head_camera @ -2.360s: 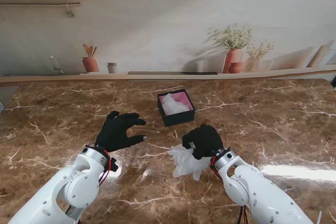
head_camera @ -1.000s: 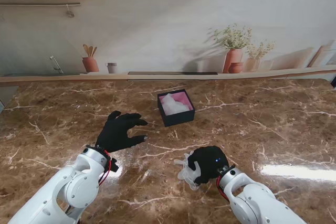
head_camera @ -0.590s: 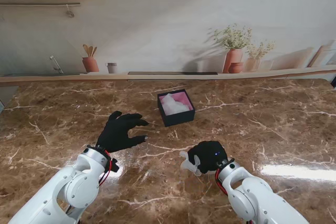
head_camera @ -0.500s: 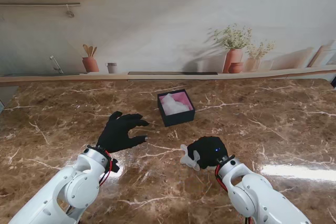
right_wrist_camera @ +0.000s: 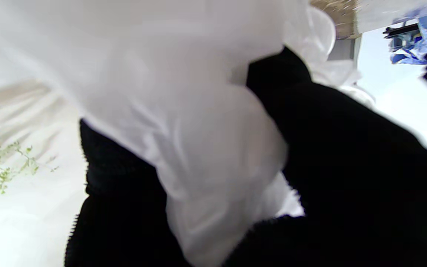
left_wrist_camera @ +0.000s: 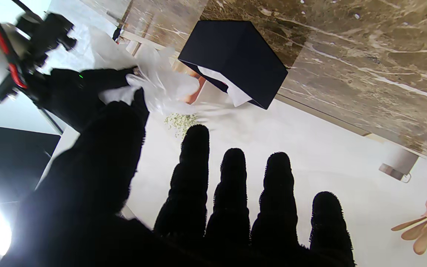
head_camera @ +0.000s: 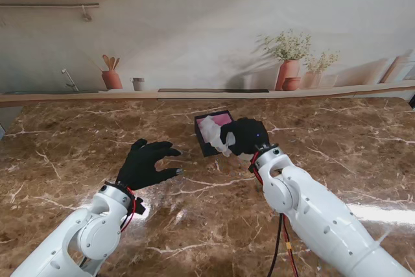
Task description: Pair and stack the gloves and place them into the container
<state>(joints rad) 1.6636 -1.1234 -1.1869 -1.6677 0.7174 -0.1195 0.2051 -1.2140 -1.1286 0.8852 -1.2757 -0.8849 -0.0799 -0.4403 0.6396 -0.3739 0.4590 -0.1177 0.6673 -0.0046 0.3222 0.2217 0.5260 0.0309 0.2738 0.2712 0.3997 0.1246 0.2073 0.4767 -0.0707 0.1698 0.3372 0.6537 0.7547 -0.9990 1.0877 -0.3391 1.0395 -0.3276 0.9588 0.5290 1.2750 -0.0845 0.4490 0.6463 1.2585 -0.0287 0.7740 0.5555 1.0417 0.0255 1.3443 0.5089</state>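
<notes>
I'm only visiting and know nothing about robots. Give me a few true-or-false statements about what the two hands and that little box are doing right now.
1. The right hand is holding white gloves at the black box. True.
2. The left hand also grips a glove. False: it holds nothing, its fingers spread apart.
3. The box has a pink inside. True.
4. The box stands on the wooden shelf. False: it sits on the marble table.
5. The left hand is farther from me than the box. False: it is nearer to me, and left of the box.
</notes>
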